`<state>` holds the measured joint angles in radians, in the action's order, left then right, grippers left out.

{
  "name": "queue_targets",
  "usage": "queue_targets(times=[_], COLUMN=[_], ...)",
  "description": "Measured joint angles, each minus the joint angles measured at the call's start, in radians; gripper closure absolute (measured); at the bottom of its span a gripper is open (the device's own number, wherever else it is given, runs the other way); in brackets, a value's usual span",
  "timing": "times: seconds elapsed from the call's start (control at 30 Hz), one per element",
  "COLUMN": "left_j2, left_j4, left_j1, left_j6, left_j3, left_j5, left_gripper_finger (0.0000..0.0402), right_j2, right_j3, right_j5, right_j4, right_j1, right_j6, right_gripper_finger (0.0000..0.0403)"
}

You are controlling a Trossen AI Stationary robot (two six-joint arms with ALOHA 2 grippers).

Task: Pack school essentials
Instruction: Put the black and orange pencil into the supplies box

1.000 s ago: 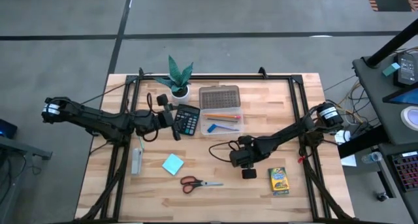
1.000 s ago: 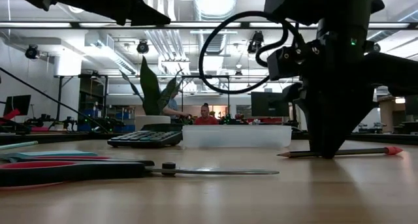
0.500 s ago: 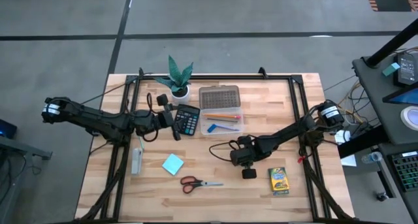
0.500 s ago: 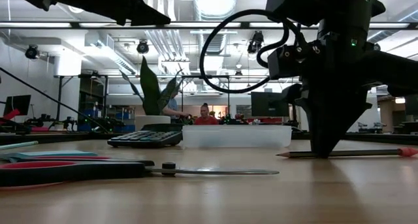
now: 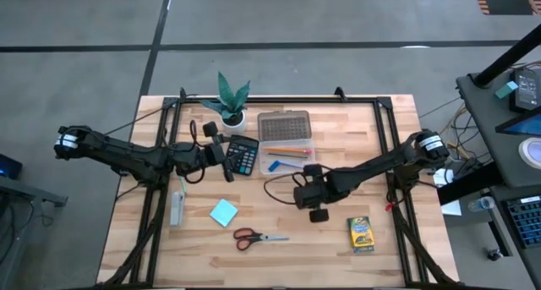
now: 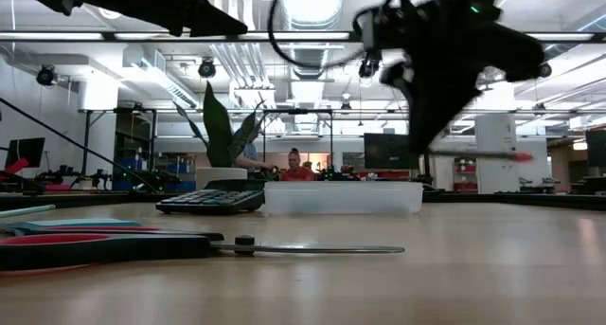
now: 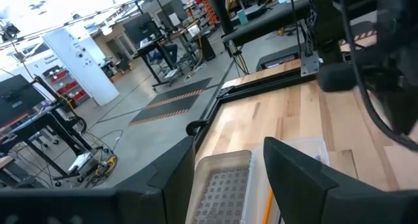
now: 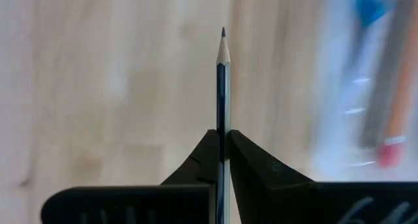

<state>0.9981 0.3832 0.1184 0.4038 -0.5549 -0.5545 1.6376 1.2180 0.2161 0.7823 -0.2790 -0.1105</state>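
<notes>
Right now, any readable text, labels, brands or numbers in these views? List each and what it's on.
None can be read.
Crayon box: printing on its face, too small to read.
Calculator: key markings too small to read.
Pencil in the right claw: no lettering shows.
Room signs beyond the table: blurred.

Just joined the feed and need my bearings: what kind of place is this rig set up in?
Most likely a robotics lab or open workshop, not a classroom. Beyond the wooden table the low view shows exposed ceiling ducts, benches with monitors and a seated person; the left wrist view shows more workbenches on a concrete floor.
</notes>
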Motion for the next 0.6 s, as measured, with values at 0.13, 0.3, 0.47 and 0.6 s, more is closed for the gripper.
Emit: queue_targets(times=[0.13,0.3,0.47,0.6], left_j2=[0.000,0.000,0.000,0.000], left_j4=[0.000,0.000,0.001,0.000], left_j1=[0.000,0.000,0.000,0.000], left_j6=[0.000,0.001,0.003,0.002], left_j3=[0.000,0.000,0.000,0.000], left_j5=[0.000,0.000,0.000,0.000], left_gripper_finger=[0.0235,0.0235,0.0235,0.0235], right_j2=[0.001,0.001,0.001,0.006], right_j3=[0.062,0.100,0.087,0.078], right_j5=[0.064,0.156,0.150,0.147], right_j4=[0.013,-0.060,-0.260,-0.367], right_j1=[0.041,0.129,0.230,0.288], right_j6=[0.086,0.194,0.279,0.311], right_gripper_finger=[0.0390,0.0390,0.0390,0.0390])
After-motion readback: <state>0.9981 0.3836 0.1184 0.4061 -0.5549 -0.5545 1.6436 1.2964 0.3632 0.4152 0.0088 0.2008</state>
